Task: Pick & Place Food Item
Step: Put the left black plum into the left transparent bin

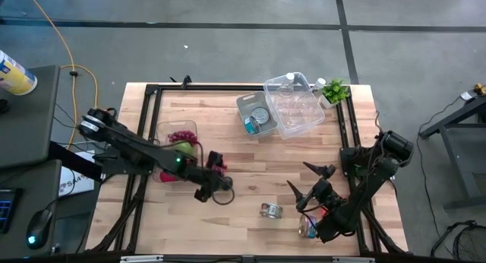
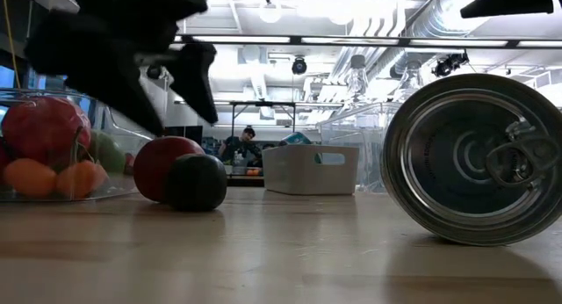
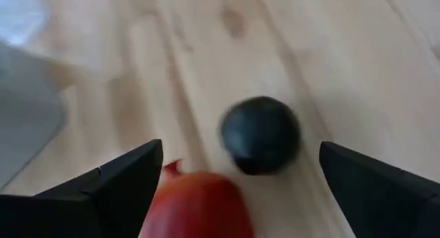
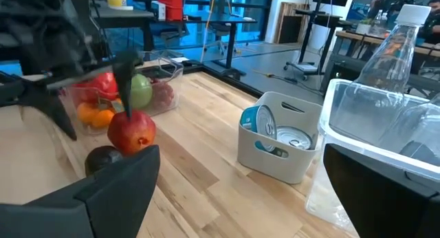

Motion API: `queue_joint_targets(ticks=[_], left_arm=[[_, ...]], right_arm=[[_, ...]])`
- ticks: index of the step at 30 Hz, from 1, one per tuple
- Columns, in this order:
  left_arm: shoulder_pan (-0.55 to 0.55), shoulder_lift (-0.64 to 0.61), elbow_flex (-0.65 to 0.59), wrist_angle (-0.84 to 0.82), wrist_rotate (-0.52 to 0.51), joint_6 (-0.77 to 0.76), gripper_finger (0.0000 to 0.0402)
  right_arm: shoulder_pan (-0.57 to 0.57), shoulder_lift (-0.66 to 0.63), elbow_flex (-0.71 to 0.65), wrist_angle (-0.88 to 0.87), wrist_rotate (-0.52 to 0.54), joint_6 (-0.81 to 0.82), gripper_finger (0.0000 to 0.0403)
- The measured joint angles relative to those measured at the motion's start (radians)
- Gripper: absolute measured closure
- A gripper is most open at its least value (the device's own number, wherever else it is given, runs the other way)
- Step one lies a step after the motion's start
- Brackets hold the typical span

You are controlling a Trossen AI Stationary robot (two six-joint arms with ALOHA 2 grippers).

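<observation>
Tin can lies sideways on the surface; beyond, left hand hangs open above red apple and dark fruit, apparently about to grasp; right hand waits open.

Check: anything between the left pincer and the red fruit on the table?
Nothing visible. The left pincer stands open right over the red fruit, with the dark round fruit beside it on the bare wood, not between them. The fruit bowl sits behind.
</observation>
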Motion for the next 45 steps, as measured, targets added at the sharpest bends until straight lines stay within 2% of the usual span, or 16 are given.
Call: queue_joint_targets(ticks=[5, 12, 20, 24, 30, 45], left_arm=[[0.007, 0.067, 0.000, 0.050, 0.095, 0.081, 0.0018], [0.040, 0.115, 0.000, 0.129, 0.101, 0.076, 0.0018], [0.087, 0.153, 0.000, 0.120, 0.114, 0.000, 0.0018], [0.096, 0.153, 0.000, 0.126, 0.168, -0.017, 0.0018], [0.096, 0.155, 0.000, 0.125, 0.247, 0.046, 0.0018], [0.094, 0.220, 0.000, 0.121, 0.258, 0.057, 0.0019]], right_arm=[[0.000, 0.000, 0.000, 0.000, 0.000, 0.000, 0.0007], [0.000, 0.000, 0.000, 0.001, 0.000, 0.000, 0.0007], [0.000, 0.000, 0.000, 0.007, 0.000, -0.006, 0.0007], [0.000, 0.000, 0.000, 0.009, -0.001, -0.008, 0.0007], [0.000, 0.000, 0.000, 0.009, -0.001, -0.008, 0.0007], [-0.001, 0.001, 0.000, 0.014, 0.002, -0.009, 0.0007]])
